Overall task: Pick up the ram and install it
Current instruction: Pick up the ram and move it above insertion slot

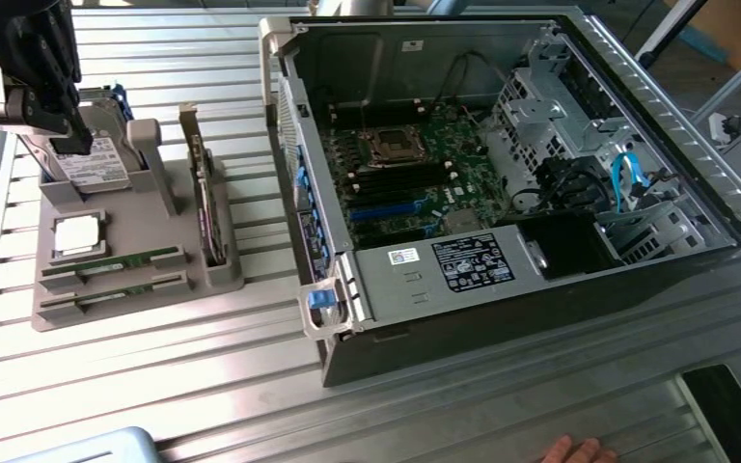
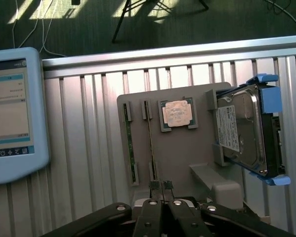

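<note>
- Hovering over the grey plastic parts tray (image 1: pixel 139 311), black two-finger gripper (image 1: pixel 72 143) has its fingers clenched on nothing.
- Ram, thin green circuit-board stick (image 1: pixel 113 263), stands on edge in a tray slot, approx 5 o'clock from the fingers in exterior view, apart.
- Long axis: 9-to-3.

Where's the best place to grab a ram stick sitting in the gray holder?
Probably mid-length on the exposed top edge of the ram, from straight above, pinching its flat faces: it stands on edge in the gray holder, with blocks covering its ends.
</note>
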Controlling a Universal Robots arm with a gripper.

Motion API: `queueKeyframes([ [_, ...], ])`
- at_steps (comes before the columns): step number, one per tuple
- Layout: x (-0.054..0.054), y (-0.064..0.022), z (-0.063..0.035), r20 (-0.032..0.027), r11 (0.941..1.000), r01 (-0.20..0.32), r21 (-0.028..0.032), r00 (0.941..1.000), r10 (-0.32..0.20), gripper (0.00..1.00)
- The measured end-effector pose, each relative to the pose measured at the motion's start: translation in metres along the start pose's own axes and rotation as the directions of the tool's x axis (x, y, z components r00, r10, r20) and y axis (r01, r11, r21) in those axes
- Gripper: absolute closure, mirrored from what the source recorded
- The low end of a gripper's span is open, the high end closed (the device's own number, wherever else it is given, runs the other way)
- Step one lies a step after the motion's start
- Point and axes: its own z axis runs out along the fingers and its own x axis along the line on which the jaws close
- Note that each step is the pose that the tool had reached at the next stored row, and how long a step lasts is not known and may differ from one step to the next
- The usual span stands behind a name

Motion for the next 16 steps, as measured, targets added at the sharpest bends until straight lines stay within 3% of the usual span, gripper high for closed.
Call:
queueKeyframes([
  [12,0.0000,0.0001,0.0001,-0.0012,0.9989,0.046,0.0028,0.9989,-0.046,0.89],
  [16,0.0000,0.0002,0.0002,-0.0011,0.9985,0.054,0.0083,0.9986,-0.054,0.89],
])
